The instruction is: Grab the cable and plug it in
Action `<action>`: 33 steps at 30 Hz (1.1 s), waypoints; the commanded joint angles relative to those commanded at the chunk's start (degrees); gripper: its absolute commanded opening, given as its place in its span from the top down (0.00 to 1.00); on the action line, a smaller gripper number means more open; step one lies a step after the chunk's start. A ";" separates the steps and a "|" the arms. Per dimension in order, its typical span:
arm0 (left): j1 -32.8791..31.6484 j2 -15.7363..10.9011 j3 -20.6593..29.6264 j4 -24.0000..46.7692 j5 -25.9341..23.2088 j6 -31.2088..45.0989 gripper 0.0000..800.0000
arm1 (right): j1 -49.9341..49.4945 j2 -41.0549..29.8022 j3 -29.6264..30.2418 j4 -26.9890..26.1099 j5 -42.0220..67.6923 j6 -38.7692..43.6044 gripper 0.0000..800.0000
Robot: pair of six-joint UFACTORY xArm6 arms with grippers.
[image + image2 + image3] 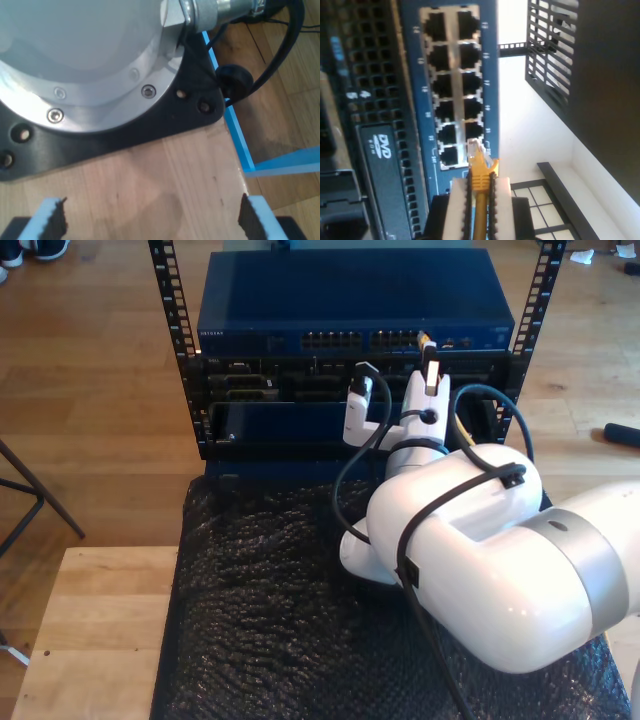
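Cable (481, 175) plug at switch (451, 90) port, in my second pincer (480, 200)

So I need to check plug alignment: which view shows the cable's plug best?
The second wrist view: the cable's plug sits at a switch port, in my second pincer. The exterior view gives a speck.

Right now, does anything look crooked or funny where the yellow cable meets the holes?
A little. My second gripper is shut on the cable, and its clear plug sits at a port's edge on the blue switch, tilted rather than straight in. Nothing looks broken.
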 joint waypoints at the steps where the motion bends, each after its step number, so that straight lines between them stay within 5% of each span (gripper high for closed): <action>1: -0.09 0.00 0.00 0.00 0.00 0.00 0.00 | 0.00 0.09 0.00 0.00 0.00 0.00 1.00; 33: 0.00 0.00 0.00 0.00 0.00 0.00 0.00 | -0.35 0.79 -1.41 0.00 -0.35 -0.09 1.00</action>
